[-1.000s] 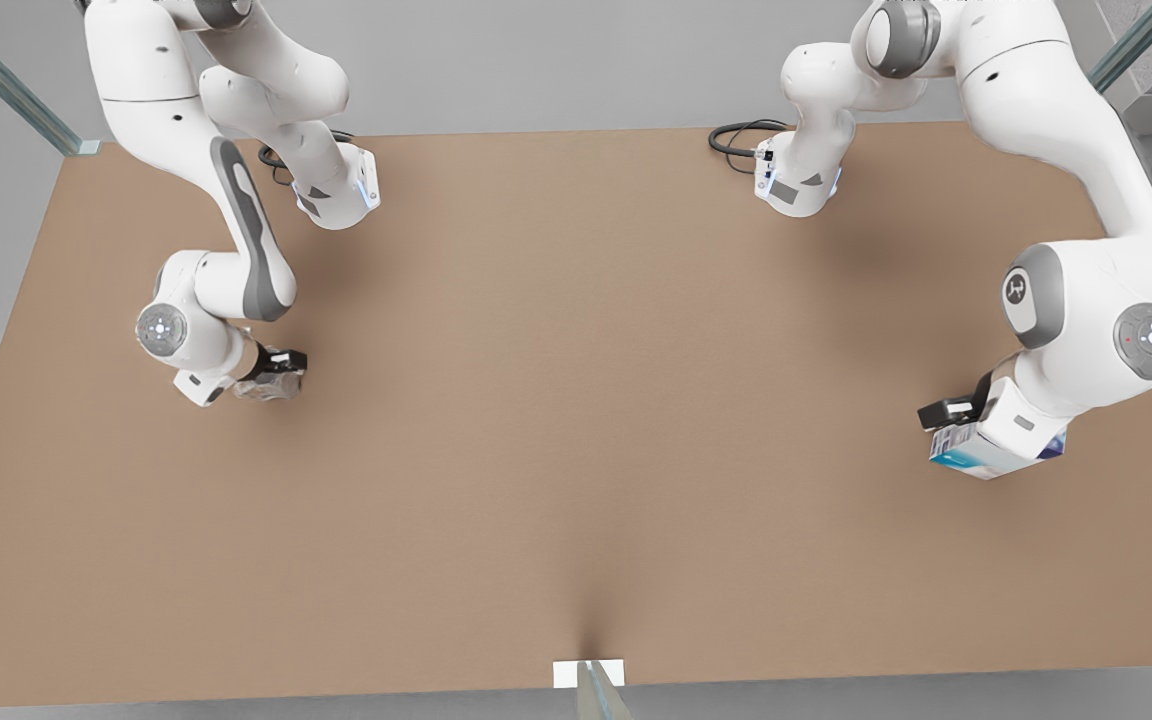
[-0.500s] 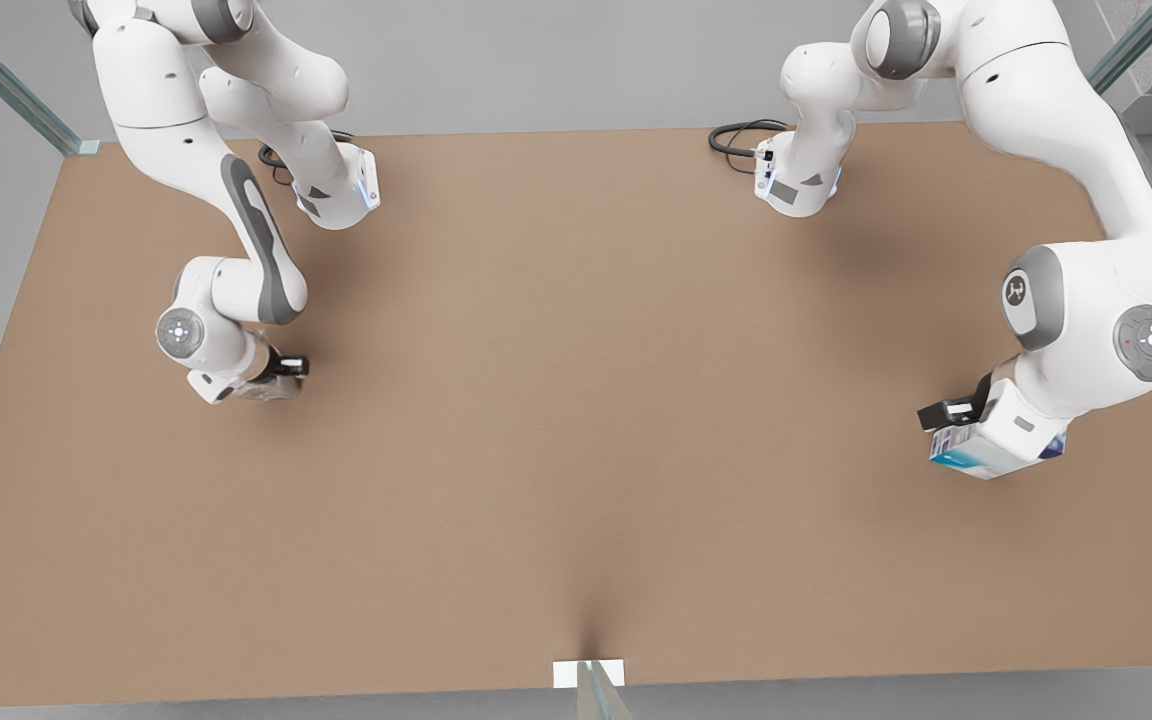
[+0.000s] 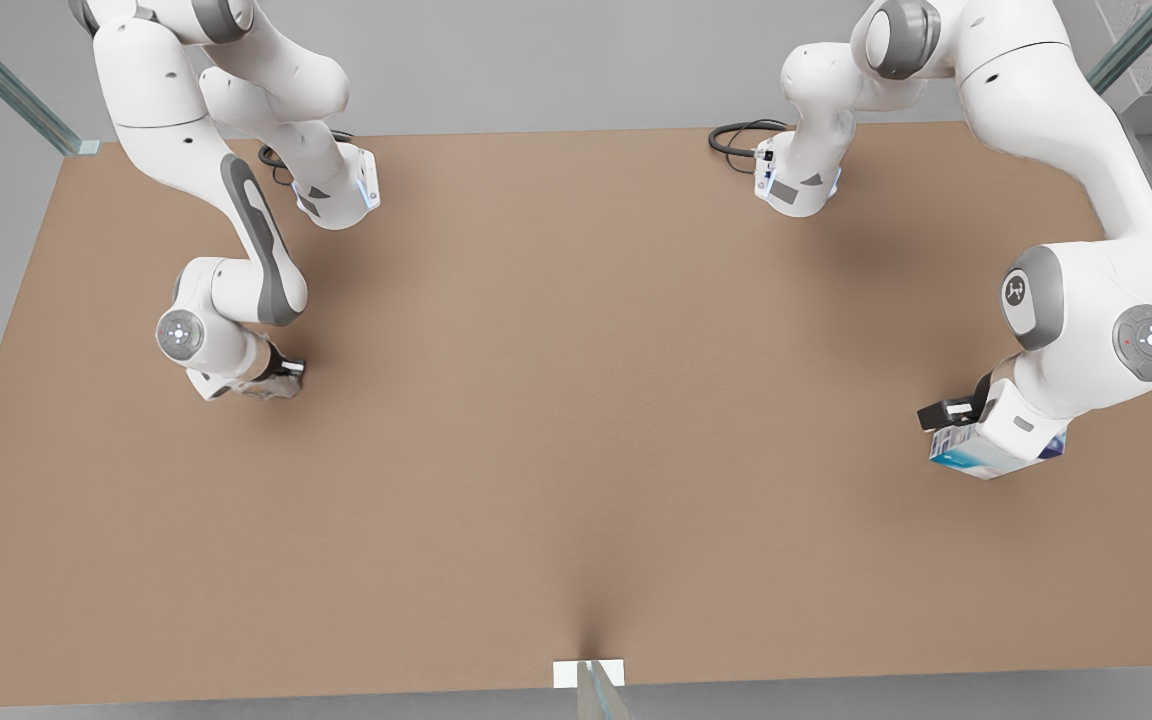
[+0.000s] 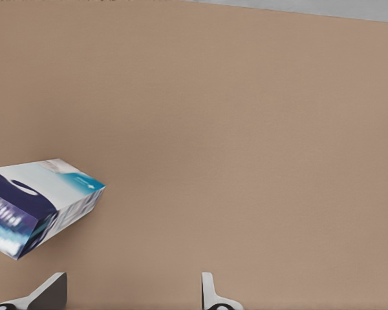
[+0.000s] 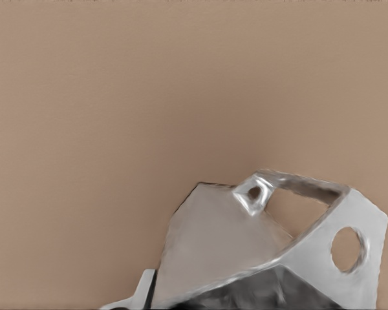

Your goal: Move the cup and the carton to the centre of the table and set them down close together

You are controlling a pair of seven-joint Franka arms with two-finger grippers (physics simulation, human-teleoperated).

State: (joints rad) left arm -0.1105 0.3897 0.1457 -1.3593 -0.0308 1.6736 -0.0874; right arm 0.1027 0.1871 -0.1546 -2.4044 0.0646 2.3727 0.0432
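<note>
Light-brown matte worktop [image 3: 576,420], rectangular, under even, diffuse lighting with soft shadows. Plain grey floor [image 3: 536,70] surrounds it on all sides. Glass-edged frame struts [image 3: 6,85] rise at both far corners. White tab [image 3: 566,674] on the near edge. Black cable [image 3: 736,135] coiled at the far edge.

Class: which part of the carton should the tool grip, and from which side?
Across its long flat side faces, mid-length, from above: the carton stands upright on the table, those faces parallel. The open left tool sits beside it, not around it; the right tool is at the cup.
</note>
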